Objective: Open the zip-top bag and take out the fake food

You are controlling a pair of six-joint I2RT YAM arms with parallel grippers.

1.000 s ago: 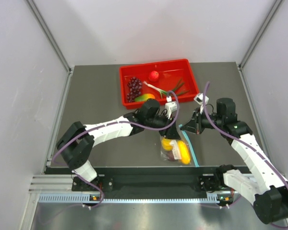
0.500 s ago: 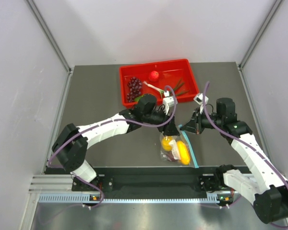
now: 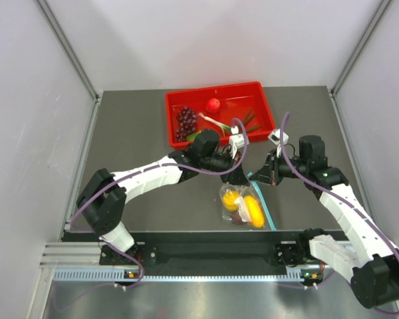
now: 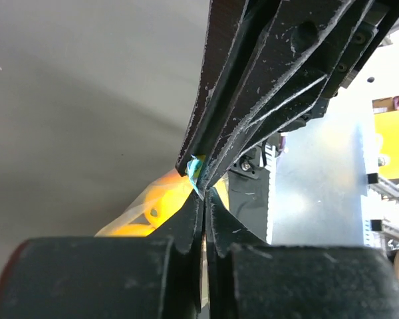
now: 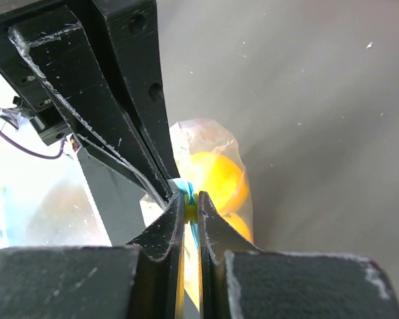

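The zip-top bag (image 3: 243, 206) hangs low over the dark table near its front edge. Through the clear plastic I see the fake food: a yellow lemon (image 3: 231, 198), an orange-yellow mango (image 3: 254, 211) and a dark maroon piece (image 3: 236, 216). The teal zip strip (image 3: 267, 214) trails down the bag's right side. My left gripper (image 3: 241, 178) (image 4: 204, 197) is shut on the bag's top edge, clear film in its jaws, zip strip (image 4: 195, 169) at their tips. Facing it, almost tip to tip, my right gripper (image 3: 258, 179) (image 5: 191, 196) is shut on the zip strip (image 5: 181, 186). The lemon (image 5: 216, 176) hangs just below.
A red tray (image 3: 176, 100) stands at the back of the table. It holds a purple grape bunch (image 3: 185, 123), a small red ball (image 3: 213, 104) and green stalks (image 3: 246, 123). The left arm's wrist reaches over the tray's front edge.
My left gripper opened and has closed again on the bag's top edge, shifting slightly. The right gripper kept its hold and the bag stayed about where it was.
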